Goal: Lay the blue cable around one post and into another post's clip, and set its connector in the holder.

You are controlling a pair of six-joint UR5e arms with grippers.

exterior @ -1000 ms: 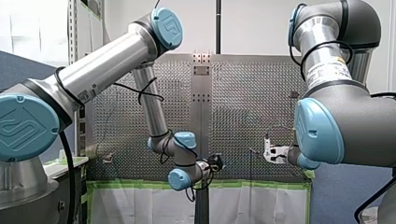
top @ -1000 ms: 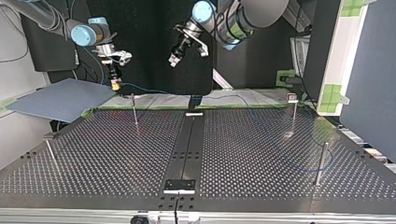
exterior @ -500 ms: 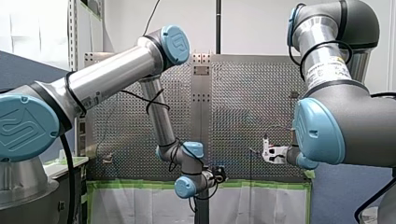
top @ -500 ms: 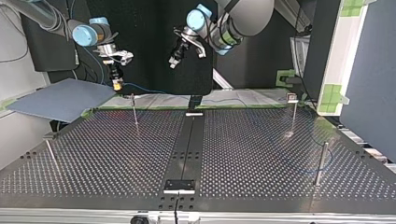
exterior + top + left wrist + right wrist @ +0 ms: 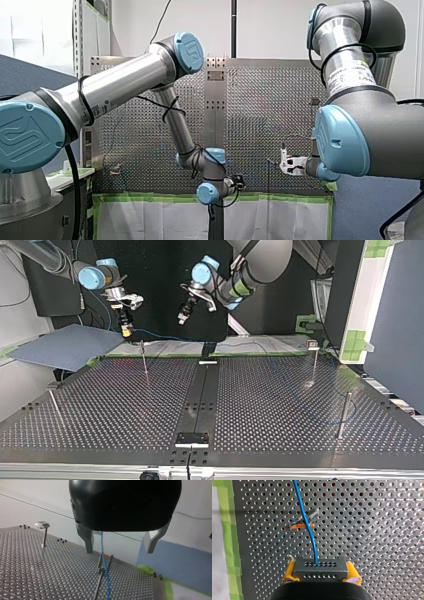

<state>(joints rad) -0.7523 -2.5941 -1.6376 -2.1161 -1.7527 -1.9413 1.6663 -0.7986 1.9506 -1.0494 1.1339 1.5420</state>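
- My right tool (image 5: 320,573) is clamped on the grey connector (image 5: 320,565), with a yellow pad pressed against each of its sides.
- The blue cable (image 5: 308,525) leaves the connector's face and runs ahead of the tool, crossing the orange-marked clip of a thin post (image 5: 299,525). I cannot tell whether it sits in the clip.
- In the top view, this tool hangs above the table (image 5: 280,390) edge nearest the arms, towards one corner, with the connector in the air.
- My left tool (image 5: 118,551) has its metal fingers (image 5: 86,538) wide apart and grips nothing.
- It hangs above the same table edge, nearer the middle.
- Ahead of it, the cable drops past the clip post, close to one finger.
- A flat-topped post (image 5: 43,533) stands further off on the table.
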